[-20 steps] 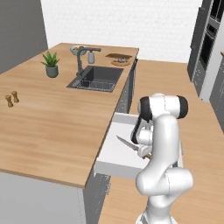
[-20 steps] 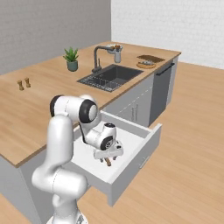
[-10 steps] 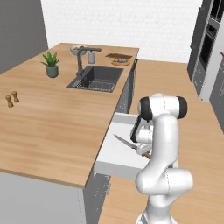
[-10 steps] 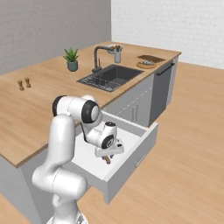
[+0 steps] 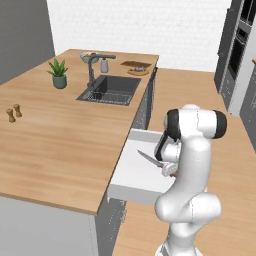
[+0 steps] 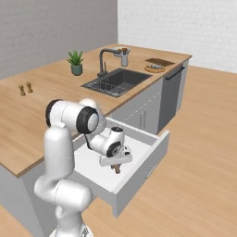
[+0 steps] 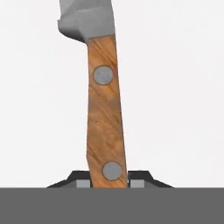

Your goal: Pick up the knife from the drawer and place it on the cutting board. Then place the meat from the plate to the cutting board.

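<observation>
The drawer stands pulled out of the island, white inside. The knife is held just above its floor, and its silver blade points left in the left base view. My gripper reaches down into the drawer and is shut on the knife's brown wooden handle near its end, one fingertip on each side. At the counter's far end lies the dark cutting board, and the round plate with the small grey meat sits just in front of it.
A sink with a faucet is set into the counter between the drawer and the board. A potted plant and two small shakers stand on the left. Tall dark cabinets line the right wall.
The jaws have closed from wide open onto the knife's handle. The arm and the knife have shifted to the right and a little up in the left base view.
</observation>
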Robot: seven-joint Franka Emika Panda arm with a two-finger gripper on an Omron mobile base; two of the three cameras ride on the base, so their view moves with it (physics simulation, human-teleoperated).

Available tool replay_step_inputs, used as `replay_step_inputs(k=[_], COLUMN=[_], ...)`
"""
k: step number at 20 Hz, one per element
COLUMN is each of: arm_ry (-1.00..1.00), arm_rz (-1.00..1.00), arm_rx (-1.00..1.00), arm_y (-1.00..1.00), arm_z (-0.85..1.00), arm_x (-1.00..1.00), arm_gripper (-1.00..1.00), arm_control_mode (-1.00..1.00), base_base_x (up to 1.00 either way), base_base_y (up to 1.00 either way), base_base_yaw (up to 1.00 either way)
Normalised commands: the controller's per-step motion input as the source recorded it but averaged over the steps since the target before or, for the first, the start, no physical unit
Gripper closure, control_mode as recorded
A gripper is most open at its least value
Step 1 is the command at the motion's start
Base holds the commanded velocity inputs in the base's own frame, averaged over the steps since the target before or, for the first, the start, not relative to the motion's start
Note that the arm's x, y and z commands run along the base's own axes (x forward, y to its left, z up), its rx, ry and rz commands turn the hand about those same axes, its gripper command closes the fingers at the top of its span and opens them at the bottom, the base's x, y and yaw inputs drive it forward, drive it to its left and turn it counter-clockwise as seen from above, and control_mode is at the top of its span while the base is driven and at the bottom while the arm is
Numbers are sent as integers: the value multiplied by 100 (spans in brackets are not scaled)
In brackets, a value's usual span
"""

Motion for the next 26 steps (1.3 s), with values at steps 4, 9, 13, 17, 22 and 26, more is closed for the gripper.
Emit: replay_step_inputs(k=[4,9,13,17,22,26], arm_ry=[0,0,0,0,0,0], arm_rz=[-1,-6,-3,0,0,0], arm_rx=[0,0,0,0,0,0], arm_y=[-16,-23,-10,0,0,-2], arm_z=[100,100,100,100,100,69], arm_x=[-53,-79,-67,-30,-60,-65], arm_gripper=[100,100,100,100,100,100], arm_control_mode=[-100,-100,-100,-100,-100,100], base_base_x=[0,0,0,0,0,-21], base_base_y=[0,0,0,0,0,-6], base_base_yaw=[0,0,0,0,0,-1])
